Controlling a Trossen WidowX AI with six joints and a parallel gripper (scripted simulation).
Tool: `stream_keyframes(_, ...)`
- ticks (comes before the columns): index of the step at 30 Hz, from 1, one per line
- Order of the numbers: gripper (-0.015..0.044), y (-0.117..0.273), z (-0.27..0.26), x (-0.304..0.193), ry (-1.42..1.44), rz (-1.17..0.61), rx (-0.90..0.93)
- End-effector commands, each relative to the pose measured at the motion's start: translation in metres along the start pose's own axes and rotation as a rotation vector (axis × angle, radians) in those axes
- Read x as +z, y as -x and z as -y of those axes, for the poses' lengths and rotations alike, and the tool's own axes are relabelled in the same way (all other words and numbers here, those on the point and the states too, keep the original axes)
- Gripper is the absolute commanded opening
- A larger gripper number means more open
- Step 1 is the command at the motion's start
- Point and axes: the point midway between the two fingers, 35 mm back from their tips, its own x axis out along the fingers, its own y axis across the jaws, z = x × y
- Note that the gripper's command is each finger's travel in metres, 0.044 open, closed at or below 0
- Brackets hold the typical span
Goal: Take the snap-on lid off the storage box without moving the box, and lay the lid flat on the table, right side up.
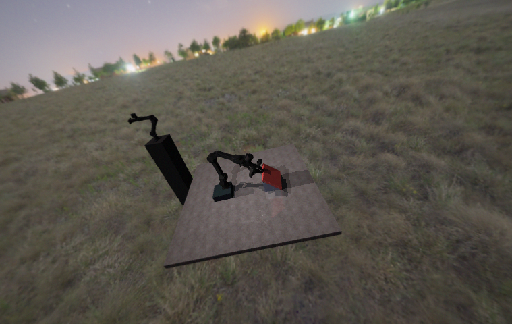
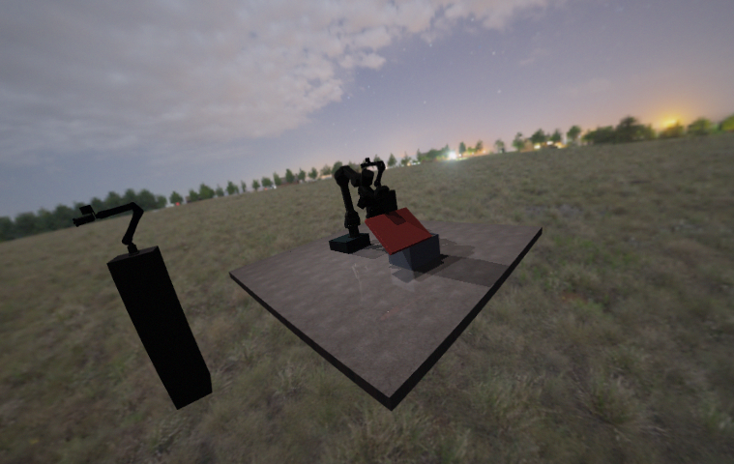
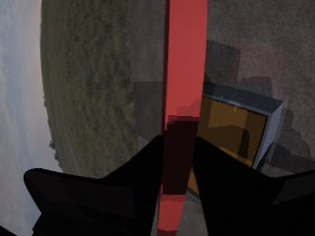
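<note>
Looks like an open field at dusk, with dry brownish-green grass (image 1: 371, 180) (image 2: 618, 287) (image 3: 94, 88) all around, dark leafy trees (image 1: 246, 36) (image 2: 629, 129) and glowing lights (image 1: 130, 68) (image 2: 452, 155) along the horizon.

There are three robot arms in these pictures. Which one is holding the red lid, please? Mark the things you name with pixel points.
The arm on the low dark base (image 1: 222, 193) (image 2: 348, 244) upon the table; its claw (image 1: 262, 170) (image 3: 177, 142) grips the lid (image 1: 272, 177) (image 2: 398, 231) (image 3: 186, 64). The others stand on tall black pillars.

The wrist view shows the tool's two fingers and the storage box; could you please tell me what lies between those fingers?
The red lid, seen edge-on in the wrist view, is clamped between them.
</note>
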Motion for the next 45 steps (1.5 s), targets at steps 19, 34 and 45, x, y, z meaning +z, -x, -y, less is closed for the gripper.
stream_keyframes(19, 0.0000, 0.006, 0.001, 0.044, 0.009, -0.001, 0.009)
stream_keyframes(34, 0.0000, 0.009, 0.004, 0.074, 0.011, 0.001, 0.008)
stream_keyframes(45, 0.0000, 0.012, 0.005, 0.096, 0.012, 0.002, 0.008)
